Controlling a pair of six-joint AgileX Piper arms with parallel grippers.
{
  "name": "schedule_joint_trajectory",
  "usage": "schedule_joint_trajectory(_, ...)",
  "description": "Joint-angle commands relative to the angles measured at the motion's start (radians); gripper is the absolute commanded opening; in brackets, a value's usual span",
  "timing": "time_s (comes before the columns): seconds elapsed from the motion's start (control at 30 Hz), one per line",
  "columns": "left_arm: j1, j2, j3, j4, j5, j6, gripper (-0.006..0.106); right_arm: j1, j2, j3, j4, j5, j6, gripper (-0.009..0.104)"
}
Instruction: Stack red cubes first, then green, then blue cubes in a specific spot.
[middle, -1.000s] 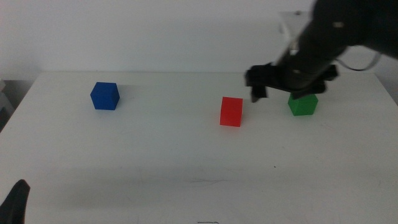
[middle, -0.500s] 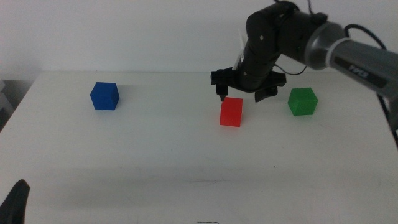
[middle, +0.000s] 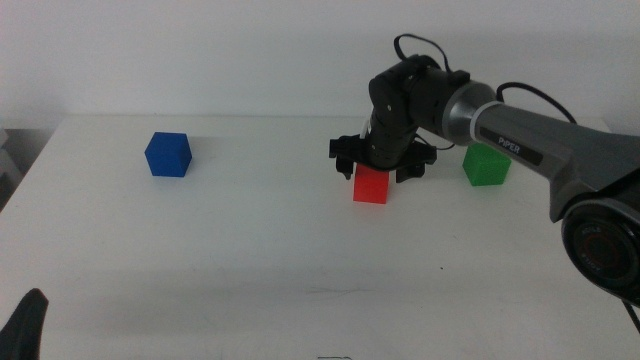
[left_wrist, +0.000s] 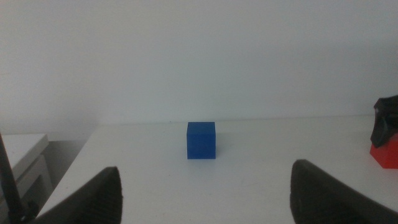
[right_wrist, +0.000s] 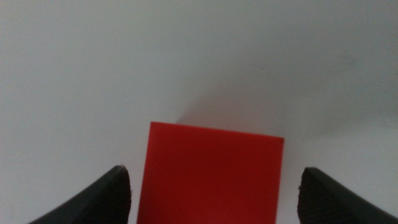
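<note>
So the right end effector (middle: 377, 160) is coming down over the red cube (middle: 371, 185), jaws spread wide with one on each side, not touching it as far as I can see; in the right wrist view the red cube (right_wrist: 211, 173) sits dead centre between them with daylight on both sides, so it's gripping nothing yet. The cube sits flat on the white bench (middle: 250, 260) about mid-way across, the green cube (middle: 487, 165) just off to one side of it and the blue cube (middle: 168, 154) well apart on the other. My guess on handling: these look like small solid blocks with plain matte faces, so probably light and stiff, nothing to crush, and the matte finish should give decent friction. The obvious place to take it is two opposite vertical faces, squarely and around mid-height, so it doesn't twist or pop out when the jaws close (a corner-on pinch would be the thing to avoid). It looks lined up pretty square already. The left end effector (middle: 26, 325) is just waiting down at the near corner of the bench, jaws wide apart and empty, and its wrist camera is looking at the blue cube (left_wrist: 201, 140) from well back
</note>
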Motion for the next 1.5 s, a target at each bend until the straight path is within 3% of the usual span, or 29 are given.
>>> schedule_joint_trajectory(0.0,-0.001,-0.020,-0.003,-0.012,-0.084,-0.004,0.091,0.002,-0.061,-0.035,-0.038,-0.044,0.010,0.068)
schedule_joint_trajectory(0.1,-0.001,-0.020,-0.003,-0.012,-0.084,-0.004,0.091,0.002,-0.057,-0.035,-0.041,-0.060,0.010,0.048)
schedule_joint_trajectory(0.23,-0.001,-0.020,-0.003,-0.012,-0.084,-0.004,0.091,0.002,-0.069,-0.035,-0.052,-0.066,-0.005,0.001)
schedule_joint_trajectory(0.27,-0.001,-0.020,-0.003,-0.012,-0.084,-0.004,0.091,0.002,-0.073,-0.035,-0.052,-0.064,-0.017,-0.001)
schedule_joint_trajectory(0.43,-0.001,-0.020,-0.003,-0.012,-0.084,-0.004,0.091,0.034,-0.109,-0.031,-0.093,-0.009,-0.004,-0.001)
schedule_joint_trajectory(0.67,-0.001,-0.020,-0.003,-0.012,-0.084,-0.004,0.091,0.196,-0.243,0.128,-0.334,0.046,0.235,-0.001)
schedule_joint_trajectory(0.73,-0.001,-0.020,-0.003,-0.012,-0.084,-0.004,0.091,0.230,-0.294,0.203,-0.359,0.042,0.287,-0.001)
schedule_joint_trajectory(0.97,-0.001,-0.020,-0.003,-0.012,-0.084,-0.004,0.091,0.308,-0.422,0.442,-0.294,-0.028,0.350,-0.001)
schedule_joint_trajectory(1.23,-0.001,-0.020,-0.003,-0.012,-0.084,-0.004,0.091,0.323,-0.380,0.479,-0.210,-0.127,0.355,-0.001)
schedule_joint_trajectory(1.47,-0.001,-0.020,-0.003,-0.012,-0.084,-0.004,0.091,0.321,-0.347,0.479,-0.205,-0.124,0.382,-0.001)
